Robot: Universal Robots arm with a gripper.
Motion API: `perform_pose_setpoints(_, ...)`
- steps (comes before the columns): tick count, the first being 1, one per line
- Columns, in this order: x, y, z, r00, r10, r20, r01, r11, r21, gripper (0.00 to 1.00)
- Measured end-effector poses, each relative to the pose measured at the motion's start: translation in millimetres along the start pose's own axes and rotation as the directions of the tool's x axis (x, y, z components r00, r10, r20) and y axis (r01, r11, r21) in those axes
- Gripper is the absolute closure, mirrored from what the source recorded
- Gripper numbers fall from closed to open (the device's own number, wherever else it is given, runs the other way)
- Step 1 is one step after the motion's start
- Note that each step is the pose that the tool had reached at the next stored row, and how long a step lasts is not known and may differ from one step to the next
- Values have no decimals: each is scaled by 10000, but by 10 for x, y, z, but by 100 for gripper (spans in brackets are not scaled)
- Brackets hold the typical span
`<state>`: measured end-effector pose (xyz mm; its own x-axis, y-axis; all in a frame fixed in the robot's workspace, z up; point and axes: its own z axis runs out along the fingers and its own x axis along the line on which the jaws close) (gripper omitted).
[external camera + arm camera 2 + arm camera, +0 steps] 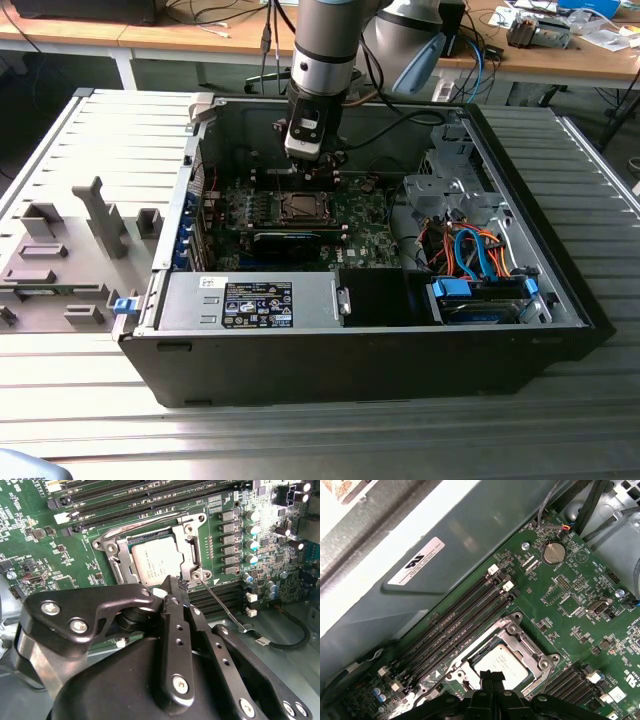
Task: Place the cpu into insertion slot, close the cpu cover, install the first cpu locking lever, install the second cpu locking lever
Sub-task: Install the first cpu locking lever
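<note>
The cpu (152, 562), a silver-grey square chip, lies flat in the insertion slot (297, 208) on the green board. The cpu cover (191, 550), a silvery frame, is folded down around the chip; the same cover (522, 641) and cpu (501, 665) appear in the first wrist view. One thin wire locking lever (222, 605) angles away from the socket corner with its hooked end free. Another lever (150, 522) runs along the far side of the socket. My gripper (170, 586) is shut, holding nothing, its tips just above the socket's near edge beside the free lever's pivot.
Long black memory slots (455, 625) flank the socket on both sides. The grey case wall (445, 545) rises close behind them. A row of capacitors (252, 535) and a black cable (290, 640) sit past the free lever. A drive cage with orange cables (470, 250) fills the exterior view's right.
</note>
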<state>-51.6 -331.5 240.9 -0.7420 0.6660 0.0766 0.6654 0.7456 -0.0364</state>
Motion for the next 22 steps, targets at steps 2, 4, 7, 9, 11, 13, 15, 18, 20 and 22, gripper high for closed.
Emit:
perform_pose_setpoints(2,0,0,0,10000,-16,1,16,10000,1,89)
perform_pose_setpoints(4,0,0,0,10000,-25,1,25,10000,2,89)
perform_pose_setpoints(7,0,0,0,10000,-42,1,42,10000,4,89)
perform_pose_setpoints(9,0,0,0,10000,-54,2,54,10000,4,89)
perform_pose_setpoints(11,0,0,0,10000,-63,2,63,10000,5,89)
perform_pose_setpoints(13,0,0,0,10000,-76,3,76,10000,6,89)
perform_pose_setpoints(15,0,0,0,10000,-85,3,85,10000,6,89)
perform_pose_setpoints(18,0,0,0,9999,-103,4,103,9999,8,89)
perform_pose_setpoints(20,0,0,0,9999,-116,5,116,9999,9,89)
perform_pose_setpoints(22,0,0,0,9999,-127,5,127,9999,10,89)
